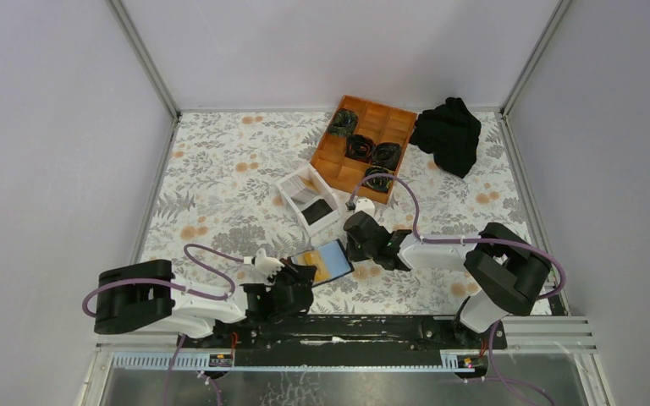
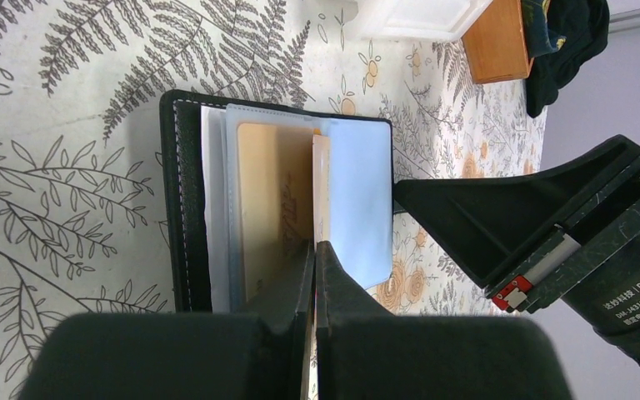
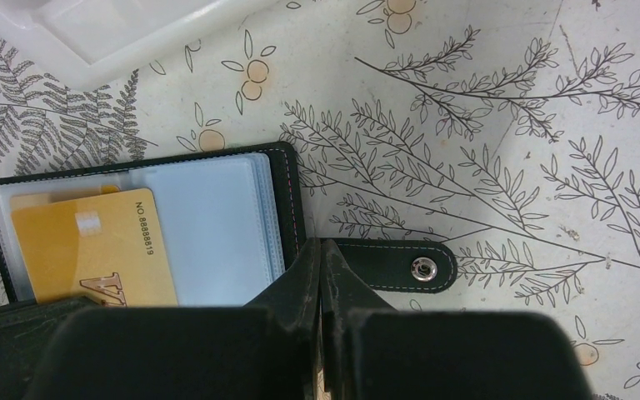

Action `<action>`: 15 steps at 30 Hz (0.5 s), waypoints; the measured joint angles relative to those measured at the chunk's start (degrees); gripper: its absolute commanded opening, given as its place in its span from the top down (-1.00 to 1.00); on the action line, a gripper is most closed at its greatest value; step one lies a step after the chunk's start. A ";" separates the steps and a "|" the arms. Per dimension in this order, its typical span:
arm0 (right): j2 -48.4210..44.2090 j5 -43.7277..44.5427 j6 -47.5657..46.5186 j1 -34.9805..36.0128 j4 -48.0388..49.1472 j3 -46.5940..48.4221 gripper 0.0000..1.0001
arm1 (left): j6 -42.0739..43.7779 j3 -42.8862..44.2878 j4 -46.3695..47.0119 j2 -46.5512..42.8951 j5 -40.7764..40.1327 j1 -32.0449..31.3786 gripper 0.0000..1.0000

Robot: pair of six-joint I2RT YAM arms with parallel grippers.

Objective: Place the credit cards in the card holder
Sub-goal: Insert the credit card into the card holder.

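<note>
With left gripper [image 2: 315, 250] pinching the orange-tan card [image 2: 321, 187] centre-frame and right gripper [image 3: 321, 271] pressed together at the edge of the card holder [image 3: 288, 192], we push it straight into the clear sleeve [image 3: 208, 233].

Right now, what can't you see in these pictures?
Left wrist view: the lower end of the orange credit card, under the jaws of the left gripper.
Right wrist view: the card's big lettering, cut off by the right gripper.
Top view: what lies in the white box, too small.
</note>
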 measured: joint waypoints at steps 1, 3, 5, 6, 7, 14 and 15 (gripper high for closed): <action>0.00 0.04 0.02 0.02 0.00 0.02 1.00 | -0.09 0.02 -0.11 -0.02 0.04 -0.15 1.00; 0.00 0.09 0.02 0.07 -0.02 0.02 1.00 | -0.33 0.02 -0.28 0.00 0.15 -0.35 1.00; 0.00 0.13 0.02 0.11 -0.02 0.02 1.00 | -0.61 0.04 -0.42 0.00 0.24 -0.48 1.00; 0.00 0.15 0.02 0.13 -0.02 0.02 1.00 | -0.74 0.04 -0.52 0.04 0.26 -0.55 1.00; 0.00 0.20 0.02 0.15 -0.02 0.02 1.00 | -0.87 0.07 -0.59 0.13 0.26 -0.57 1.00; 0.00 0.28 0.02 0.15 -0.04 0.02 1.00 | -2.82 1.14 -1.88 1.60 -0.02 -0.70 1.00; 0.00 0.28 0.02 0.15 -0.07 0.02 1.00 | -3.30 1.38 -2.25 1.79 -0.13 -0.81 1.00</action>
